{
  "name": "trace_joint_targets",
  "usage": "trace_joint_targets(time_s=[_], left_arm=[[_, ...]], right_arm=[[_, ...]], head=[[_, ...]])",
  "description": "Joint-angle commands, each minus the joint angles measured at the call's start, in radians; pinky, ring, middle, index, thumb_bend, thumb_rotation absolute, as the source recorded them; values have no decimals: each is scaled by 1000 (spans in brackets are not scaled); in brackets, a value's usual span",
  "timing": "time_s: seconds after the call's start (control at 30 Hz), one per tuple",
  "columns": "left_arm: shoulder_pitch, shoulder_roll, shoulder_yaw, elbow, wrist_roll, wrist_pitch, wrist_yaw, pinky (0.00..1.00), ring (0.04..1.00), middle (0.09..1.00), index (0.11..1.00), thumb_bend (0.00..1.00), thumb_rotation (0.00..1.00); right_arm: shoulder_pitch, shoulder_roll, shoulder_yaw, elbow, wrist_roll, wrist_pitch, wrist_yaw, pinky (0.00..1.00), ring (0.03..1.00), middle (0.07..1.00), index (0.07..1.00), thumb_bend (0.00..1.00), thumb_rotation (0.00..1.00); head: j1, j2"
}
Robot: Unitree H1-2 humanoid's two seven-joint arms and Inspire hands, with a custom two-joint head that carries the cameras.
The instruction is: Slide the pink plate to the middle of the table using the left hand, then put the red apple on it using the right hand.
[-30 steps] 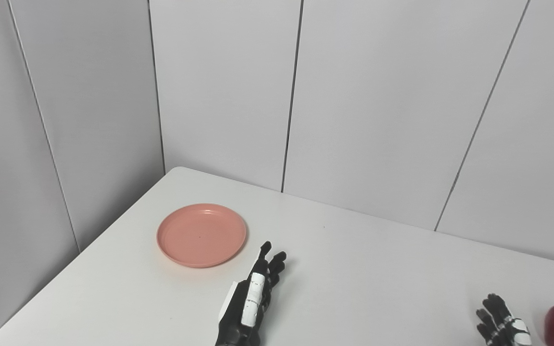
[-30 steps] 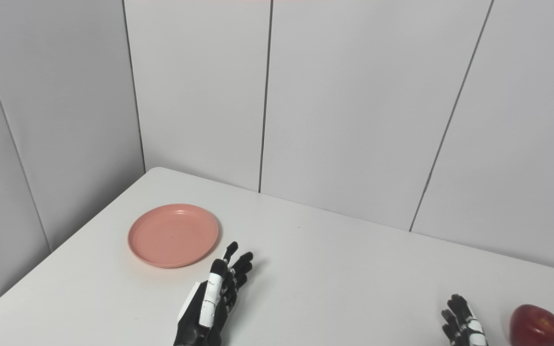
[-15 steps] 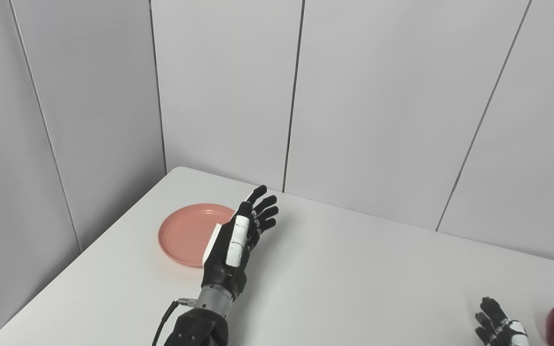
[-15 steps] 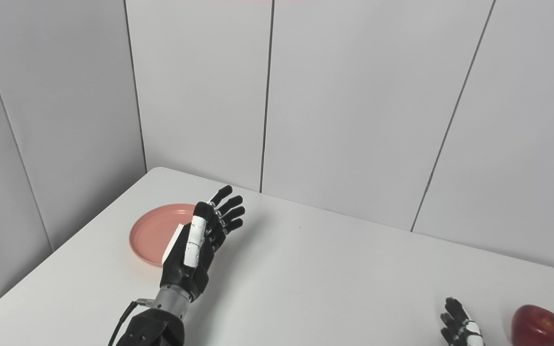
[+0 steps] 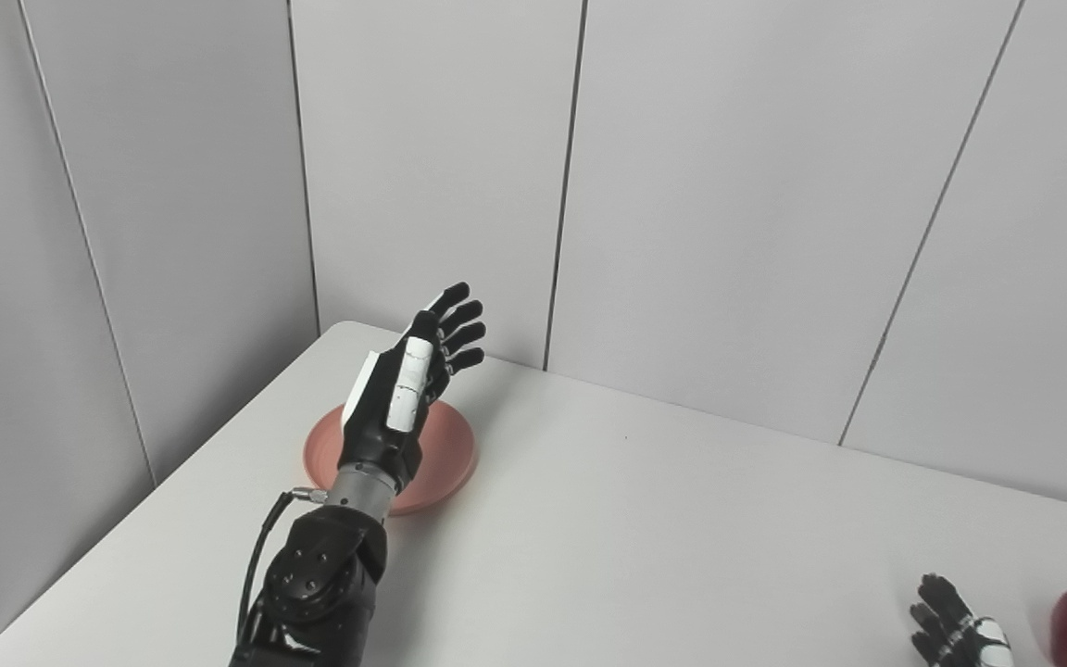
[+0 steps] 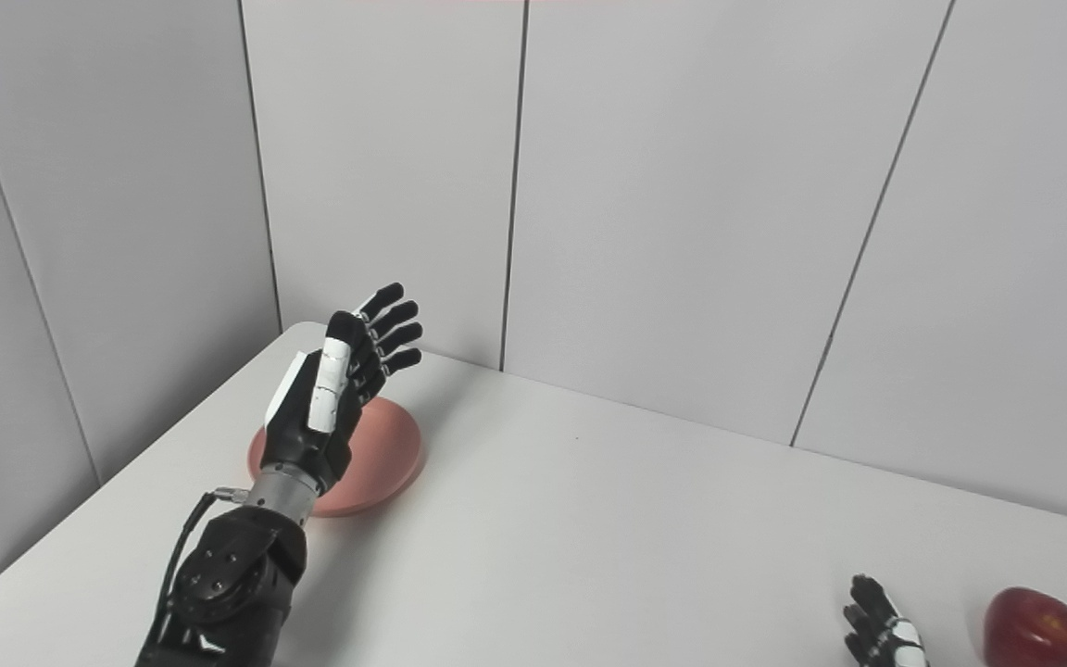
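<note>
**Left hand raised over the plate, apple waiting at the far right**

At the far left of the white surface (image 5: 645, 519), near the corner where the wall panels met, the pink plate (image 5: 450, 445) lay flat, well short of the middle. The left hand (image 5: 404, 389) was held above it, fingers slightly curled and pointing up and away, holding nothing. From where I stood it hid much of the plate, and I could not tell whether any part of it touched the rim.

The middle of the surface lay between the plate and the other things.

Down at the right edge, the right hand (image 6: 881, 635) only partly showed, its fingers apart and empty, just beside the red apple (image 6: 1036, 628) but not on it.

The risks looked plain enough. If the left hand came down on the near rim rather than behind the far one, the shallow plate might tip or skid away. A push set off-centre could spin it towards the edge. The round apple might also roll if nudged before being gripped.
</note>
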Motion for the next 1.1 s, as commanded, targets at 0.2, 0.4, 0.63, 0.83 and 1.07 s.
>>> trace_joint_targets(time_s=[0.2,0.4,0.63,0.83,1.07], left_arm=[[-104,92,51,27,-10,19,-9,798,861,876,888,1000,981],[-136,126,96,93,-19,2,-8,792,857,872,868,1000,965],[-164,164,122,212,-26,-59,-29,786,856,874,875,975,957],[-182,183,129,305,-14,-97,-16,803,850,870,884,969,961],[-217,186,163,436,-24,-141,2,822,851,852,888,990,943]], right_arm=[[29,19,6,31,22,-14,18,1000,957,953,900,621,1000],[33,19,6,25,28,-7,25,1000,960,953,903,667,1000],[34,19,10,25,22,-3,25,1000,966,955,897,680,1000],[33,24,9,26,22,-6,20,1000,960,950,891,683,1000],[35,24,10,19,24,2,21,1000,957,948,889,695,1000]], head=[[1,1],[1,5],[-2,6],[-5,6],[-9,9]])
